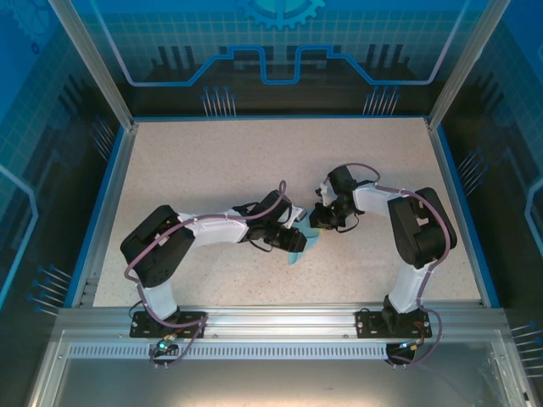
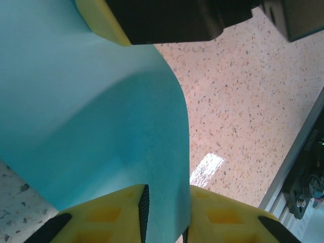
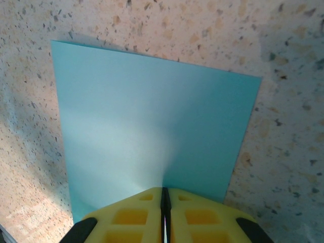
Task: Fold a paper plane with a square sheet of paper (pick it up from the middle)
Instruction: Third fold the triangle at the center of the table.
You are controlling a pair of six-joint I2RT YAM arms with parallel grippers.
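A pale speckled table top (image 1: pixel 254 170), beige with dark flecks, takes up the middle of the overhead view, bordered on the left, right and far sides by thin blue edging (image 1: pixel 109 203) and closed at the near side by a slotted aluminium rail (image 1: pixel 280 320). Around it stand silver corner posts (image 1: pixel 92 59) and see-through walls, and the back panel (image 1: pixel 280 51) carries blue circuit-like lines and part of a gear emblem (image 1: pixel 280 10). In the left wrist view a small bright patch of light (image 2: pixel 206 169) lies on the speckled surface near the rail

Both arms extend inward, wrists close together. Left gripper (image 2: pixel 166 201): jaws slightly parted. Right gripper (image 3: pixel 163 196): clamped on the square sheet of paper (image 3: pixel 152 121).
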